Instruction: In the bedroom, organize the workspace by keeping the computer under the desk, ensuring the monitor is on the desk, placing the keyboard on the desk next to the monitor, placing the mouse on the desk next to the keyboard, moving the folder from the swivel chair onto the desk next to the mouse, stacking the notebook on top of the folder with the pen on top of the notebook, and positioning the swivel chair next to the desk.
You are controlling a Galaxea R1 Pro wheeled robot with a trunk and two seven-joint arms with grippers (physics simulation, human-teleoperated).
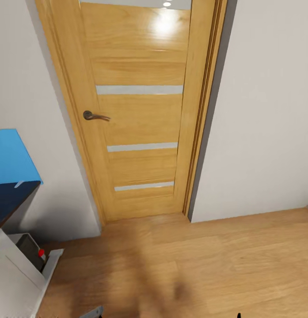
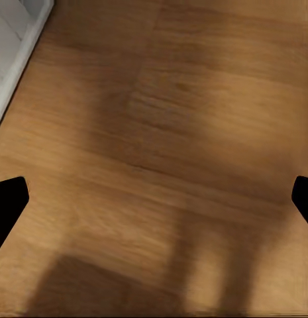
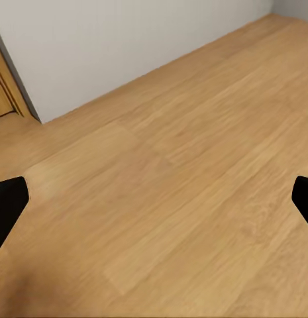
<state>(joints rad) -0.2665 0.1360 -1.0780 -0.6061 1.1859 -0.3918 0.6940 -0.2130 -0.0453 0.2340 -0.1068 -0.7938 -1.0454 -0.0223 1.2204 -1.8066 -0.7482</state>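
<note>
White computer lies tipped, dark front facing the door.

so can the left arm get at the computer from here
Probably not yet. The computer sits low at the head view's left edge under the desk, while the left end effector, open, hangs over bare wooden floor beside it.

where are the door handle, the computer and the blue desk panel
door handle (image 1: 94, 116), head view, on the metal lever
computer (image 1: 32, 251), head view, on the dark front panel near the red mark
blue desk panel (image 1: 12, 157), head view, on the middle of its blue face
</note>
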